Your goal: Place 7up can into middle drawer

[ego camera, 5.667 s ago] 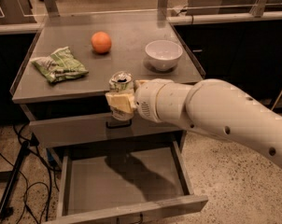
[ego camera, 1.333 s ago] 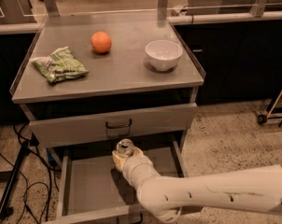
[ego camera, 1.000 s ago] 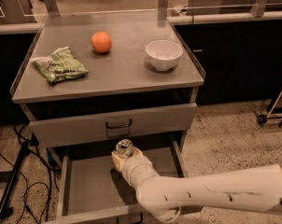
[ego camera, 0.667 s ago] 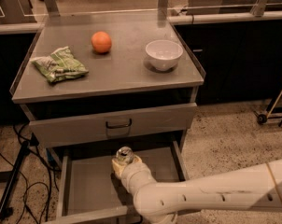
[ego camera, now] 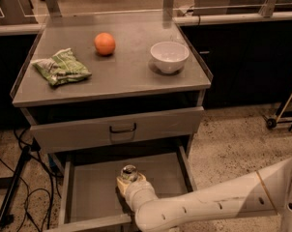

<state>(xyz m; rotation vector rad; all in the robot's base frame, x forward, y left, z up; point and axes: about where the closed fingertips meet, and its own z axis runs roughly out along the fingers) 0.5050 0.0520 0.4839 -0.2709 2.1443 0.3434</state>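
Observation:
The middle drawer (ego camera: 88, 197) is pulled open below the cabinet, a wide shallow grey tray with a bare floor. My gripper (ego camera: 128, 181) reaches into it from the lower right on the white arm (ego camera: 209, 207). It is shut on the 7up can (ego camera: 129, 172), of which mainly the silver top shows, upright and low over the drawer floor near its middle. The can's green and white body is mostly hidden by the gripper.
On the cabinet top (ego camera: 122, 76) lie a green and white snack bag (ego camera: 62, 66), an orange fruit (ego camera: 104, 43) and a white bowl (ego camera: 169, 56). The upper drawer front with a black handle (ego camera: 123, 128) is closed. Cables (ego camera: 20, 178) trail on the floor at the left.
The arm carried the can from in front of the top drawer down into the open middle drawer. Over the last second it has sunk a little lower toward the drawer floor.

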